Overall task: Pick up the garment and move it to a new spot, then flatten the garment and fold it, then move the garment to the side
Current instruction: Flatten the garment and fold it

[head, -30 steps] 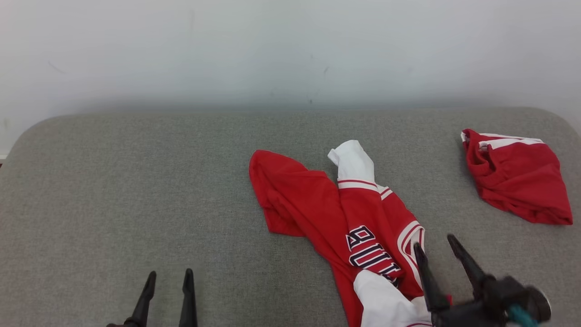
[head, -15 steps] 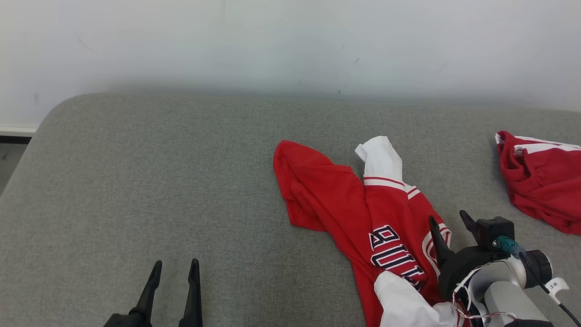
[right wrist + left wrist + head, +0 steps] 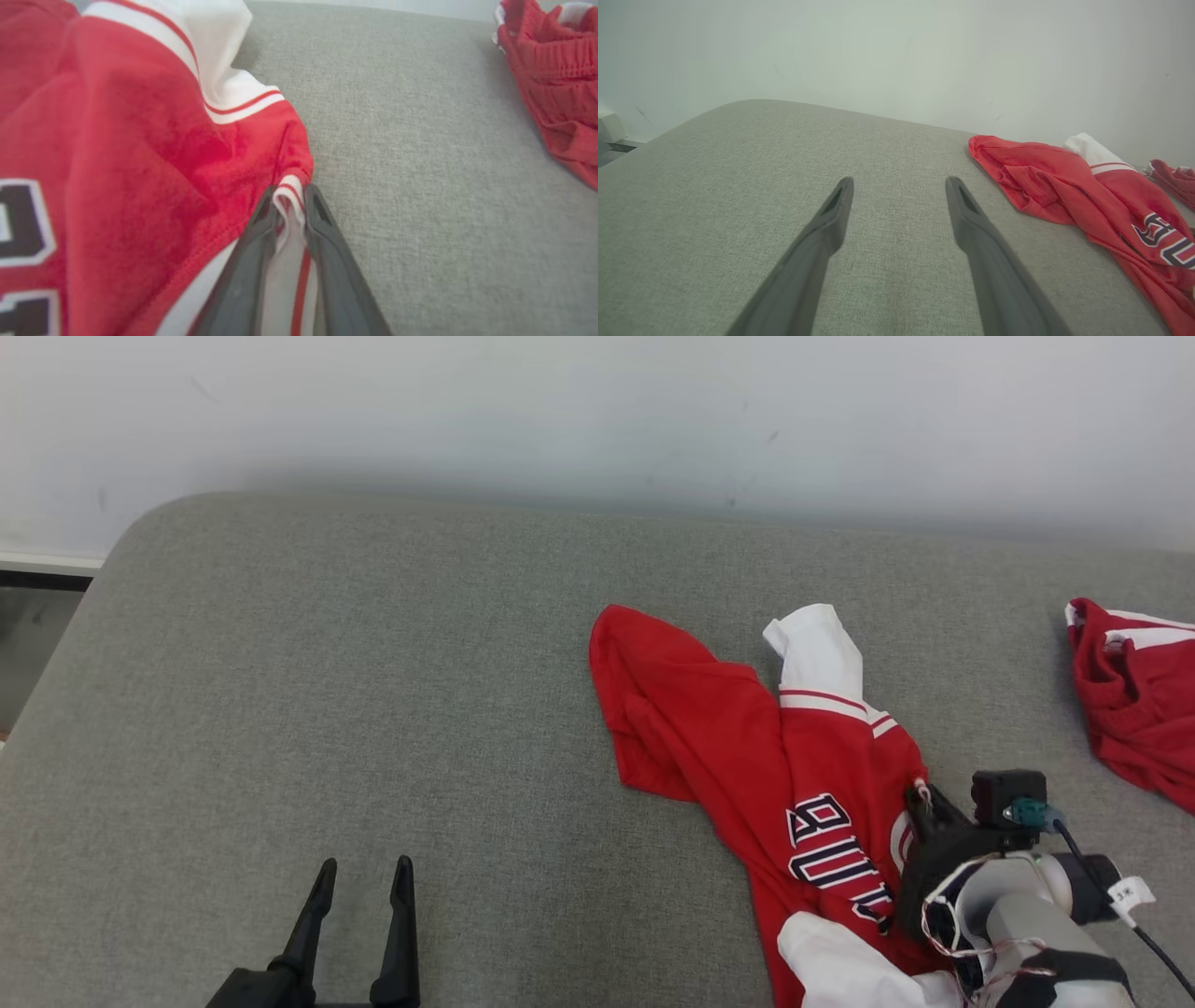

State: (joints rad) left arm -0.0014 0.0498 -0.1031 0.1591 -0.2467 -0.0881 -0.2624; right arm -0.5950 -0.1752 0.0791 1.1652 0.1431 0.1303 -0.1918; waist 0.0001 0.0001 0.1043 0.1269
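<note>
The garment (image 3: 747, 747) is a crumpled red jersey with white trim and dark lettering, lying right of centre on the grey padded surface (image 3: 373, 691). It also shows at the right of the left wrist view (image 3: 1064, 186) and at the left of the right wrist view (image 3: 117, 140). My right gripper (image 3: 922, 795) is at the jersey's right edge. In the right wrist view the right gripper (image 3: 289, 198) is shut on a white-and-red striped hem of the garment. My left gripper (image 3: 362, 875) stands open over bare surface at the lower left, its fingers (image 3: 831, 219) apart with nothing between them.
A second bundle of red cloth (image 3: 1134, 700) with white trim lies at the far right edge, also seen as red cloth (image 3: 556, 79) in the right wrist view. A pale wall (image 3: 597, 420) rises behind the surface. The surface's rounded left end (image 3: 112, 569) drops off to the floor.
The right gripper has closed its fingers onto the garment's striped hem. The head camera has shifted, so the whole scene sits further right and the far edge higher. The left gripper stays open.
</note>
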